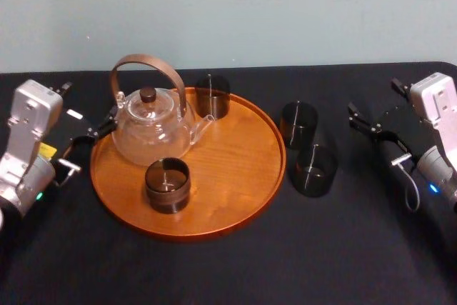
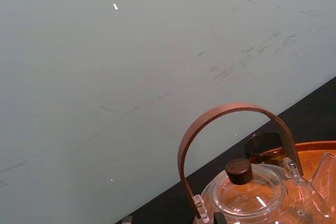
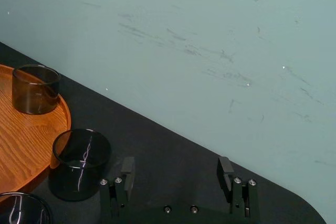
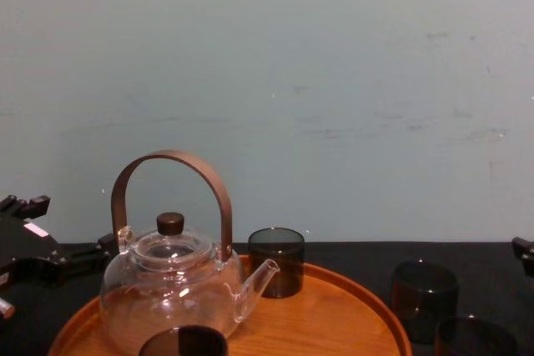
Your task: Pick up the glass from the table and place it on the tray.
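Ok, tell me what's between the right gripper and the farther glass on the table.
Only bare table cloth, as the head view shows, lies between the right gripper and that glass.

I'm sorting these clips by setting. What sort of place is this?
Probably a lab test bench staged for tea service, not a home: a table draped in black cloth, a bare scuffed wall close behind, and a glass teapot on a round wooden tray.
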You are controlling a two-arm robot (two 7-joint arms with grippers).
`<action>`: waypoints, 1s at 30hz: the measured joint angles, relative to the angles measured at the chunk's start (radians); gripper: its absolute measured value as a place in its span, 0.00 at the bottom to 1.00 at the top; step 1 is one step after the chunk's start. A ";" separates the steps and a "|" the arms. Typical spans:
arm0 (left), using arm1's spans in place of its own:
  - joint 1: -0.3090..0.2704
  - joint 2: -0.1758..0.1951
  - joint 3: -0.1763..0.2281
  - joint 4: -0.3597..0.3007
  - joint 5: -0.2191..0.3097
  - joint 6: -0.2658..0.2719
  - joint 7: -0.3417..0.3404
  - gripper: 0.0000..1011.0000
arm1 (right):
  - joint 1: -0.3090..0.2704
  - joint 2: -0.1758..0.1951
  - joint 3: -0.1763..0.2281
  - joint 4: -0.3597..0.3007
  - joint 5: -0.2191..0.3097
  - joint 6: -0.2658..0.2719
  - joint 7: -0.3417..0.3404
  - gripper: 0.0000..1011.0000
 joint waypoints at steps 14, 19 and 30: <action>0.000 0.000 0.000 0.000 0.000 0.000 0.000 0.99 | 0.000 0.000 0.000 0.000 0.000 0.000 0.000 0.99; 0.000 0.000 0.000 0.000 0.000 0.000 0.000 0.99 | 0.000 0.000 0.000 0.000 0.000 0.000 0.000 0.99; 0.000 0.000 0.000 0.000 0.000 0.000 0.000 0.99 | 0.000 0.000 0.000 0.000 0.000 0.000 0.000 0.99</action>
